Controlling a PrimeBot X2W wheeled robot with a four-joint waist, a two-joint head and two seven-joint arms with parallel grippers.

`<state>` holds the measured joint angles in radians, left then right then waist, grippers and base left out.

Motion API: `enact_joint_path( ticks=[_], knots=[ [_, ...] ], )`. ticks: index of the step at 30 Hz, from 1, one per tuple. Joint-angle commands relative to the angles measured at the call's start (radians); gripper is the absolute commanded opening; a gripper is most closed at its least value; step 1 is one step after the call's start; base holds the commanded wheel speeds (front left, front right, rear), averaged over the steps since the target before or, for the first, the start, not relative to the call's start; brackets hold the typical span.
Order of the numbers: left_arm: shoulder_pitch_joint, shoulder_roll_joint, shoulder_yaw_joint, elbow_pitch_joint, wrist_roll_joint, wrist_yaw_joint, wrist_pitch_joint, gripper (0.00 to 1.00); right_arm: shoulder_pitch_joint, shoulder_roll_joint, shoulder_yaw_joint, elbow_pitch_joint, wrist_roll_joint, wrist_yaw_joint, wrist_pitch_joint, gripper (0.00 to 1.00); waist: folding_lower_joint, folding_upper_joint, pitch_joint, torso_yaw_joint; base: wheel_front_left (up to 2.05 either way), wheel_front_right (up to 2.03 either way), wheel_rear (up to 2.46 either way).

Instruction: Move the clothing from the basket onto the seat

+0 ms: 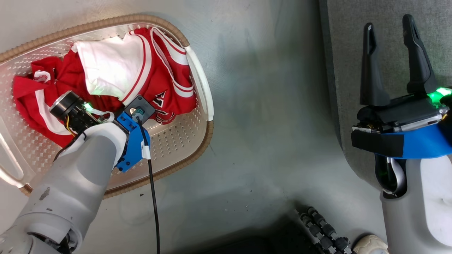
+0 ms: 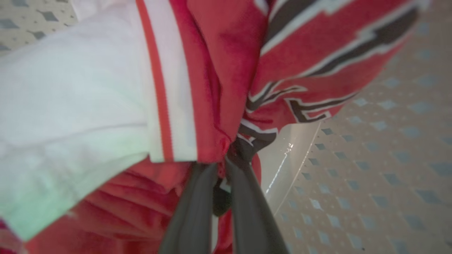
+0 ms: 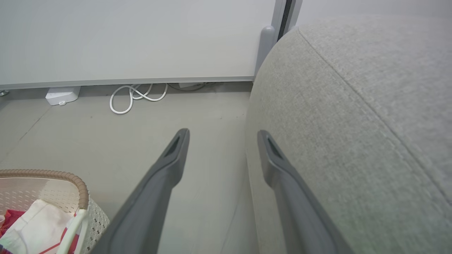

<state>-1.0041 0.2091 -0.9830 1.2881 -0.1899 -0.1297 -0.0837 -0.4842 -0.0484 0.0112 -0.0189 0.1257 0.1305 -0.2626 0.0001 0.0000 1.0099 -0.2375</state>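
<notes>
The cream basket (image 1: 198, 139) with its brown rim stands on the floor at the left and holds the red and white clothing (image 1: 166, 88). My left arm (image 1: 95, 141) reaches down into it. In the left wrist view my left gripper (image 2: 229, 160) is shut on a fold of the red jersey (image 2: 310, 56) with black lettering, beside a white panel (image 2: 70, 88). My right gripper (image 1: 388, 23) hangs open and empty over the edge of the grey seat (image 1: 342, 70). In the right wrist view it (image 3: 222, 133) is between floor and seat (image 3: 353, 123), with the basket (image 3: 53, 173) at the lower left.
Grey floor (image 1: 268, 123) separates basket and seat. A black cable (image 1: 152, 197) runs from my left wrist. A black roller wheel of my base shows at the bottom edge. By the far wall are a coiled white cable (image 3: 137, 97) and a small white box (image 3: 61, 96).
</notes>
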Motion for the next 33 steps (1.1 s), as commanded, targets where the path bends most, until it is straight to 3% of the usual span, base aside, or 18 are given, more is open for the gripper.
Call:
enact_joint_path(
  ticks=[1,11,23,29,33],
  knots=[
    [-0.005,-0.006,-0.005,0.001,-0.008,-0.001,-0.008,0.0,-0.013,-0.004,-0.006,0.001,0.005,0.0,-0.003,1.0,-0.0001,0.0,-0.008,0.004,0.0,0.0,0.0],
    [0.018,-0.051,-0.026,-0.002,-0.039,-0.001,-0.068,0.0,-0.006,-0.004,-0.012,0.014,-0.007,0.0,-0.003,1.0,-0.0001,0.0,-0.07,0.029,0.0,0.0,0.0],
    [0.095,-0.115,-0.059,-0.06,-0.154,-0.001,-0.169,0.0,0.024,-0.004,-0.026,0.041,-0.042,0.0,-0.003,1.0,-0.0001,0.0,-0.236,0.091,0.0,0.0,0.0],
    [0.131,-0.124,-0.037,-0.14,-0.216,-0.001,-0.182,0.0,0.055,-0.004,-0.032,0.058,-0.061,0.0,-0.003,1.0,-0.0001,0.0,-0.335,0.131,0.0,0.0,0.0],
    [0.169,-0.101,0.009,-0.247,-0.229,0.002,-0.182,0.0,0.081,-0.004,-0.038,0.071,-0.072,0.0,-0.003,1.0,-0.0001,0.0,-0.405,0.155,0.0,0.0,0.0]
  ],
)
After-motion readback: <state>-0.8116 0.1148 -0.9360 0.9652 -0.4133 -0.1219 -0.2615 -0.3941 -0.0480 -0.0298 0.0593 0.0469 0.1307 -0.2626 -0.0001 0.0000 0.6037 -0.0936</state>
